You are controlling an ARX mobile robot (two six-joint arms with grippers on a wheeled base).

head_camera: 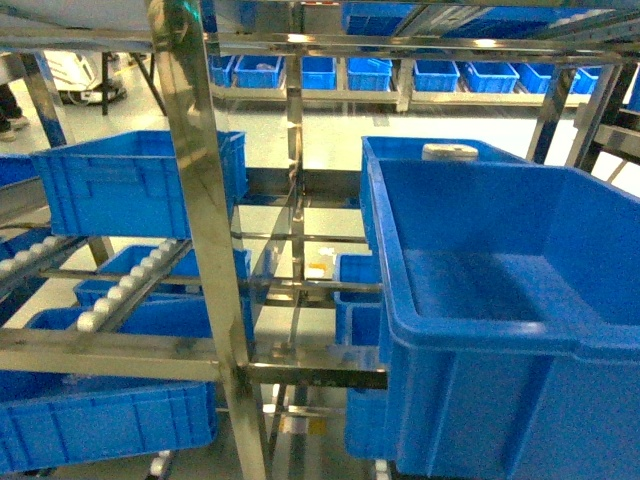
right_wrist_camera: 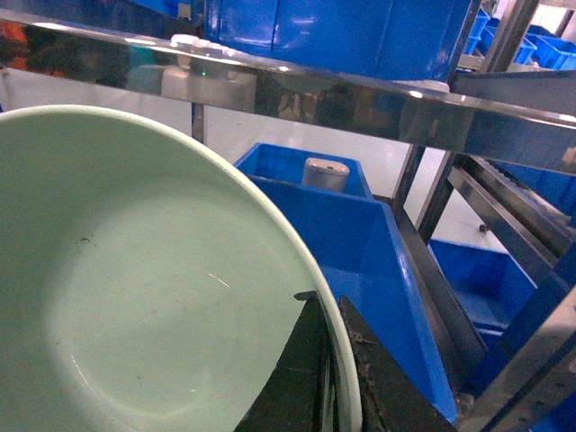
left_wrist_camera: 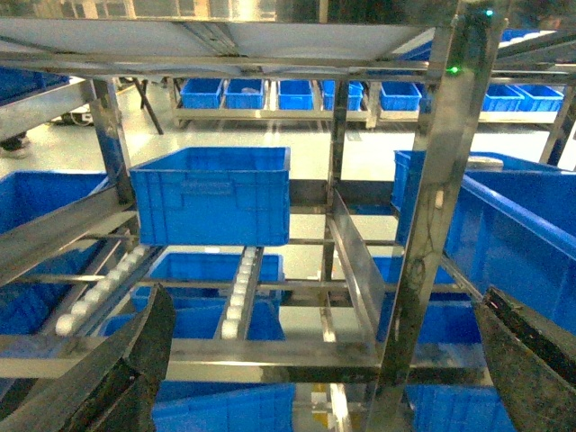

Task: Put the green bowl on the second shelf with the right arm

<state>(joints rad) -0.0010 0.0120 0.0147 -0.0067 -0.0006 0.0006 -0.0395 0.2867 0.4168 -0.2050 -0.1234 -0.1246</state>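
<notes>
The green bowl [right_wrist_camera: 153, 279] is being gripped at its rim by the right gripper [right_wrist_camera: 331, 378], 1 dark finger inside the rim and 1 outside, in front of a steel rack rail [right_wrist_camera: 360, 94] with a blue crate [right_wrist_camera: 360, 243] below. In the left wrist view, the left gripper [left_wrist_camera: 324, 378] is being held wide apart before the rack. In the head view, neither gripper nor bowl is being shown.

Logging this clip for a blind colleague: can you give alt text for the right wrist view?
A glossy pale mint-green round bowl fills the left of the view, its rim pinched between the right gripper's dark fingers. Behind it sit a blue plastic crate, a stainless steel shelf rail and a white cylindrical container.
</notes>
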